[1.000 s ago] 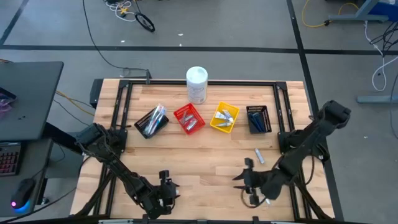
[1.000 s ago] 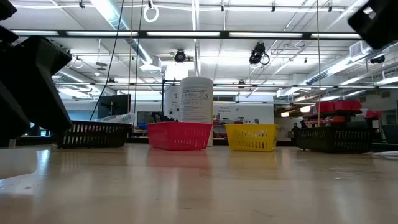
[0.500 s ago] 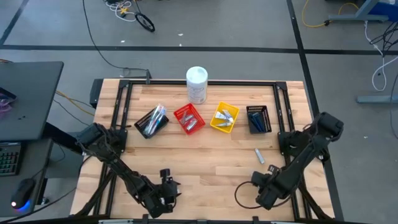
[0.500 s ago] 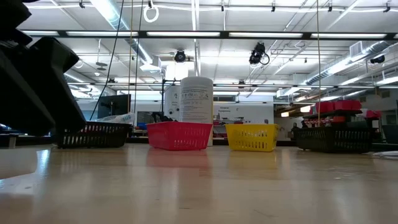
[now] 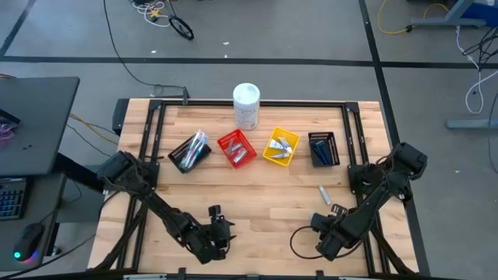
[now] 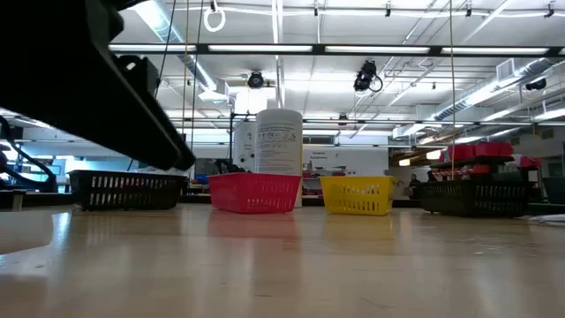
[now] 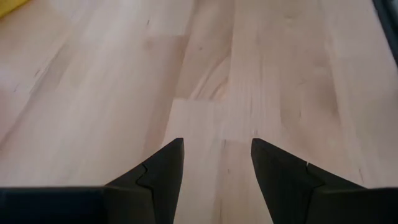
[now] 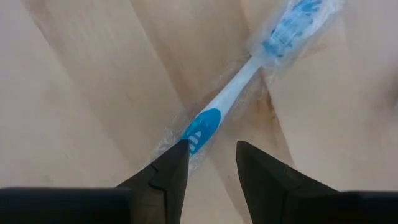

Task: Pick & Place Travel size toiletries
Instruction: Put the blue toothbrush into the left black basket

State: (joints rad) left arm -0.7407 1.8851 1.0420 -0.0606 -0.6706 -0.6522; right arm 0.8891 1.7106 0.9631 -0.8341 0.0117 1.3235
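Low view: wood table [image 6: 282, 265] | lit workshop | left jaws part open, empty

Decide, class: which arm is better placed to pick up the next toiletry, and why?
The right. Its open gripper sits just over a wrapped blue-and-white toothbrush on the table. The left gripper, also open, faces only bare wood.

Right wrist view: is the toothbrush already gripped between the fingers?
No, the wrapped blue and white toothbrush lies on the table ahead of the open fingers.
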